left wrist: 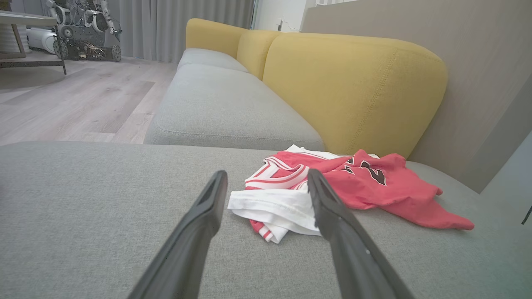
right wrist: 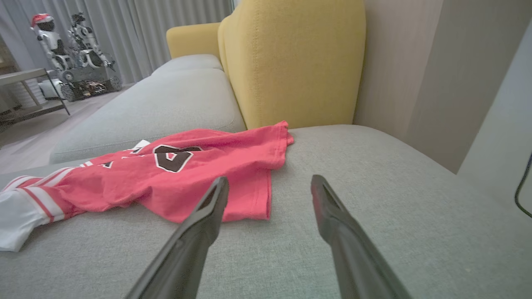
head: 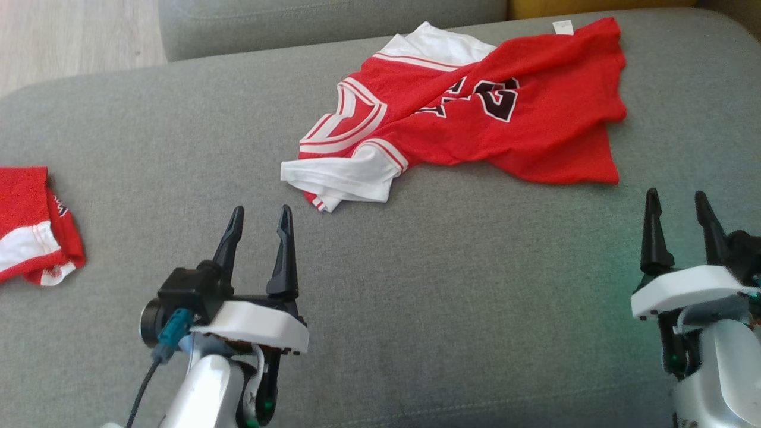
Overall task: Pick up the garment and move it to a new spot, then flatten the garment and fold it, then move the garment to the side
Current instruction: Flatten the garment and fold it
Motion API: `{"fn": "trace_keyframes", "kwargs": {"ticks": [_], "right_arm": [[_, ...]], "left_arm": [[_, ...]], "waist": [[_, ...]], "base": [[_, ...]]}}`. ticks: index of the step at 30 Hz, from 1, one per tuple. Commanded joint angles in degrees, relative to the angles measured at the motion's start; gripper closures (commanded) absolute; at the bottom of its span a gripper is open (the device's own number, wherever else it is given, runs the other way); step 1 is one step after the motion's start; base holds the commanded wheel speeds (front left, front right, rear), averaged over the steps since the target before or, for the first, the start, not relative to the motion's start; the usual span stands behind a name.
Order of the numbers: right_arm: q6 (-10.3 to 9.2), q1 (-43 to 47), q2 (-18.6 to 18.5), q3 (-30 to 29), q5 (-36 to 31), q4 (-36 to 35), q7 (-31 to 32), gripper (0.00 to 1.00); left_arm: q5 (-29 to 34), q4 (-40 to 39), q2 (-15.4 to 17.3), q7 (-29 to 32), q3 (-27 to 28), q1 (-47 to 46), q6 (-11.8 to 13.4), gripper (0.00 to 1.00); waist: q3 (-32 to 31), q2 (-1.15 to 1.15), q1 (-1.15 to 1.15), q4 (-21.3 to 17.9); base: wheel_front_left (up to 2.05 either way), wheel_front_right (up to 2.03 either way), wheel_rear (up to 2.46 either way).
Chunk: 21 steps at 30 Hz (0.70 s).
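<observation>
A red jersey (head: 475, 113) with white sleeves and dark numerals lies crumpled on the grey sofa seat (head: 446, 285), toward the back. Its white sleeve bunches at the near left. My left gripper (head: 261, 214) stands open at the lower left, a short way in front of that sleeve, and holds nothing. In the left wrist view the jersey (left wrist: 365, 182) lies just beyond the left gripper (left wrist: 266, 178). My right gripper (head: 678, 199) is open at the lower right, near the jersey's hem corner. The right wrist view shows the jersey (right wrist: 187, 174) ahead and left of the right gripper (right wrist: 270, 185).
A second red and white garment (head: 35, 226) lies folded at the seat's left edge. Yellow back cushions (left wrist: 353, 87) rise behind the jersey. Another grey seat (left wrist: 220, 104) and wood floor (left wrist: 66, 99) lie beyond, with robots parked by the curtains (right wrist: 75, 54).
</observation>
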Motion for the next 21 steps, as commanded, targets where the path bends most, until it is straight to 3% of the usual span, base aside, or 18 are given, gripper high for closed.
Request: {"fn": "trace_keyframes", "kwargs": {"ticks": [1,14,21], "right_arm": [[-0.04,-1.8,0.5,0.7,0.6,-2.3,0.1,0.00],[-0.04,-13.6,1.9,-8.6,4.1,7.3,9.1,0.00],[-0.04,-19.8,1.6,-14.1,0.2,14.1,12.1,0.00]], "left_arm": [[0.7,-2.0,0.4,-0.3,1.2,-1.8,-0.1,0.00],[1.8,-1.6,0.4,-0.3,0.6,-5.0,-0.9,0.00],[1.7,-1.8,0.4,-0.3,0.9,-6.8,-1.1,0.00]], "waist": [[0.7,0.00,0.00,0.2],[8.0,0.00,0.00,3.9],[11.5,0.00,0.00,5.9]], "base": [[0.00,0.00,0.00],[0.00,0.00,0.00],[0.00,0.00,0.00]]}}
